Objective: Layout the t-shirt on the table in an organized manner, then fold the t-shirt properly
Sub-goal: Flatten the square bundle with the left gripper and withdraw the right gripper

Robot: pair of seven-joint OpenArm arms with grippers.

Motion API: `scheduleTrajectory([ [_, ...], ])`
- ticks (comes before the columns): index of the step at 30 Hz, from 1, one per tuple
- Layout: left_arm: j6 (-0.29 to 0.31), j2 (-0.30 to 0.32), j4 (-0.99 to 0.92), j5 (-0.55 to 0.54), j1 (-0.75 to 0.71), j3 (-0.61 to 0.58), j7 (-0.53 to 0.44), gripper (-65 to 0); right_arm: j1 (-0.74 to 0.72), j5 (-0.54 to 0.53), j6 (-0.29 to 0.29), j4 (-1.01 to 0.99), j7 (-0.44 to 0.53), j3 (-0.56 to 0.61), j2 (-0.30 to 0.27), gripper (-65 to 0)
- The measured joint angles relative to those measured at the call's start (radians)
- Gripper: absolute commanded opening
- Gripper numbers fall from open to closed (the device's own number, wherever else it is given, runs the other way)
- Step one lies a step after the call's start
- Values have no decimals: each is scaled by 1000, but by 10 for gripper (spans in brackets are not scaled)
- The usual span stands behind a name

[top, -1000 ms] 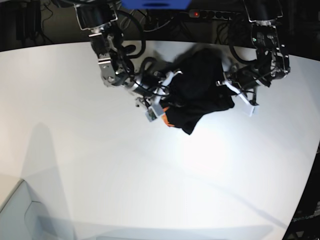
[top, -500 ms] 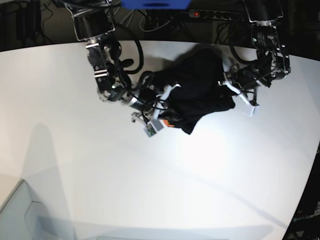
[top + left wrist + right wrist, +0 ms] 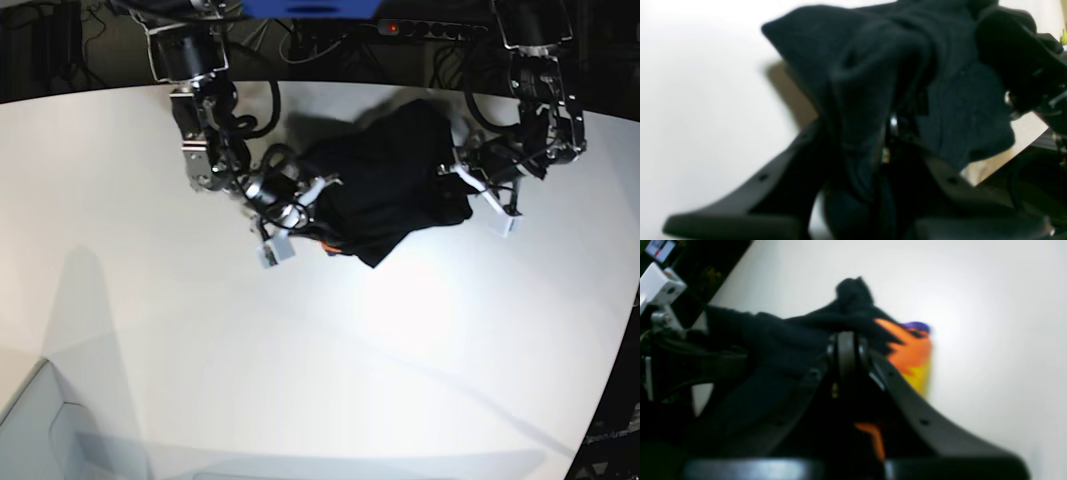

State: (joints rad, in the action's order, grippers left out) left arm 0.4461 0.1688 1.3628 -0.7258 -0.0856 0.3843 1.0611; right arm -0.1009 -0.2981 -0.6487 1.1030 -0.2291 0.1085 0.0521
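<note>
Bunched t-shirt (image 3: pixel 385 180) near table (image 3: pixel 300 380) far edge.

Black t-shirt (image 3: pixel 390 185) with orange-purple print; white table (image 3: pixel 300 360).

No legible text or labels anywhere.

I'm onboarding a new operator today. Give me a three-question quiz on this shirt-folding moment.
1. True or false: the t-shirt lies flat and spread out on the table.
2. Which colour shows beside the right gripper: A) green B) orange C) red?
3. What does the left gripper clamp?

Key: 1. False, it is bunched between both arms. 2. B. 3. A fold of the t-shirt.
</note>
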Motion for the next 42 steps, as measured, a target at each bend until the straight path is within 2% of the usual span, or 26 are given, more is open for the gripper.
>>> scheduleTrajectory([
  [3,0,39,-2,24,29,-43,8,-650,46,29,50,142,-44,-79,-13,-650],
  [9,-28,118,-10,104,158,-282,18,-650,124,24,41,439,-158,-256,-28,-650],
  [14,-39,176,-27,141,327,-557,42,-650,172,26,40,557,-211,-420,-27,-650],
  [17,-34,195,-55,143,478,-769,13,-650,202,25,40,602,-232,-484,-27,-650],
  [19,-36,186,-86,183,583,-933,-37,-650,226,24,40,634,-230,-517,-24,-650],
  [21,-31,170,-124,240,665,-1093,-94,-650,254,23,40,662,-231,-537,-24,-650],
  [26,-32,53,-253,359,761,-1377,-238,-650,310,25,39,699,-238,-602,-23,-650],
  [32,-32,-103,-385,539,830,-1561,-336,-650,360,21,39,719,-233,-663,-21,-650],
  [36,-38,-180,-441,657,832,-1601,-362,-650,388,24,39,719,-242,-688,-19,-650],
  [37,-24,-190,-445,692,832,-1611,-366,-650,391,24,39,719,-238,-690,-19,-650],
  [40,101,-218,-455,789,832,-1604,-366,-650,398,21,39,720,-232,-690,-18,-650],
  [42,151,-230,-455,831,832,-1604,-365,-649,400,21,39,720,-232,-690,-19,-650],
])
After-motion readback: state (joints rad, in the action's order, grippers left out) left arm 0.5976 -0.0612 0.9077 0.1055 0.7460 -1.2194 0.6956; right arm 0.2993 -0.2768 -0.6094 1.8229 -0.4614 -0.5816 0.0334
